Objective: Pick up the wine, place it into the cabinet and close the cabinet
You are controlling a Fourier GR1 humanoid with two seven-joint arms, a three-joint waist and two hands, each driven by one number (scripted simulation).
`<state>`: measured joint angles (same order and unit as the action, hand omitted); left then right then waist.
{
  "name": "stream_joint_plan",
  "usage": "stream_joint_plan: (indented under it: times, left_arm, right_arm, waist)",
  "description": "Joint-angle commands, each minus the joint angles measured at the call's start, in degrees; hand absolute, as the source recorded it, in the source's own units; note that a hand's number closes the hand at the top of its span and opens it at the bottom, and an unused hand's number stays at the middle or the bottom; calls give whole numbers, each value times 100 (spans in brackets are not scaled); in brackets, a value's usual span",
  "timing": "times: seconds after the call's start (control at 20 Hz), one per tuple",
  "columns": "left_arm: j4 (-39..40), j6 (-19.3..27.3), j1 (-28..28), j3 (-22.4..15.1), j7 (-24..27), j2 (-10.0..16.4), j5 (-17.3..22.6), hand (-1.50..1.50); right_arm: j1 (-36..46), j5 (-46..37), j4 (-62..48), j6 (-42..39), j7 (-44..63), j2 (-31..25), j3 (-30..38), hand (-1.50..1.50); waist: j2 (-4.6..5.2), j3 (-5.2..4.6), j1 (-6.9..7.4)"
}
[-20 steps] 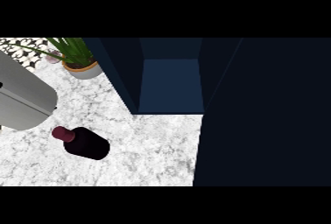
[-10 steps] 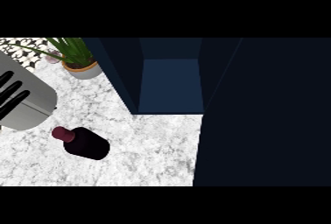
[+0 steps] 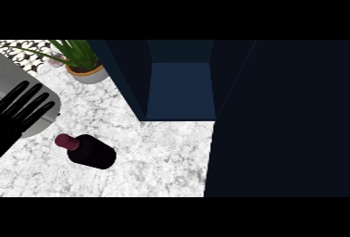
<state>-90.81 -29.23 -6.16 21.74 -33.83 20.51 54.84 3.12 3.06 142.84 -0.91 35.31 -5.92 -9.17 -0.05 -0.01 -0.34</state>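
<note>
A dark wine bottle (image 3: 91, 154) with a maroon cap sits on the left side of the marble table (image 3: 160, 157), apart from everything else. Just beyond it, at the view's left edge, the robot's left hand (image 3: 21, 110) is released, fingers straight and spread, holding nothing, over a grey appliance (image 3: 17, 76). Farther back, the dark blue cabinet (image 3: 181, 88) stands open. 1 potted plant (image 3: 80, 65) occupies the far left corner.
</note>
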Motion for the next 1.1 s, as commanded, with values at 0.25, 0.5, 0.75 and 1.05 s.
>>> stream_joint_plan:
  times: [0.25,0.5,0.75,1.05]
  left_arm:
    - [1363,-589,-363,160,1081,-137,-1061,-150]
    - [2016,-1126,-235,17,1872,-403,-1748,-150]
    - [2010,-1088,-186,-34,1986,-388,-1881,-150]
    - [2436,-1527,-117,-144,2484,-390,-2266,-150]
  right_arm:
    - [64,37,1116,249,890,-28,-149,-150]
    - [51,-383,636,287,496,171,-497,-150]
    - [78,29,754,132,570,-14,-74,-150]
    - [196,122,1069,202,913,-97,92,-150]
  waist:
    - [3,-7,-50]
    - [5,-5,-11]
    - [0,-1,11]
    - [-7,-2,2]
